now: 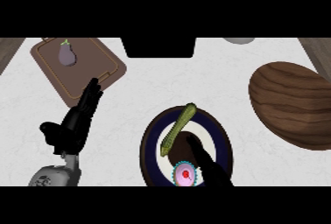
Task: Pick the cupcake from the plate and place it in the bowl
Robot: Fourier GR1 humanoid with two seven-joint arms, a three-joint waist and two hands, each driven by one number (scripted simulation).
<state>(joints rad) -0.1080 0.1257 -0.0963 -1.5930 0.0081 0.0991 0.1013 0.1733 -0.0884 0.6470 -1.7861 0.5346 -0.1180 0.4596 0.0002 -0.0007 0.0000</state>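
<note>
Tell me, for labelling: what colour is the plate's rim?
Dark navy rim on the plate, head view.

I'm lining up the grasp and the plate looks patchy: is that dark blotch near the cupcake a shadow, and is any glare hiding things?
Head view: the dark blotch on the plate lies just beside the right hand, but it is the plate's own dark brown centre; no glare shows on the plate, the cupcake or the zucchini; light looks even across the counter; the wooden bowl looks stretched near the right edge.

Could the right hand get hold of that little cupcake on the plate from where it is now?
Probably yes. The right hand is already over the plate, right beside the cupcake, with nothing between them. The zucchini lies farther up the plate, clear of it.
</note>
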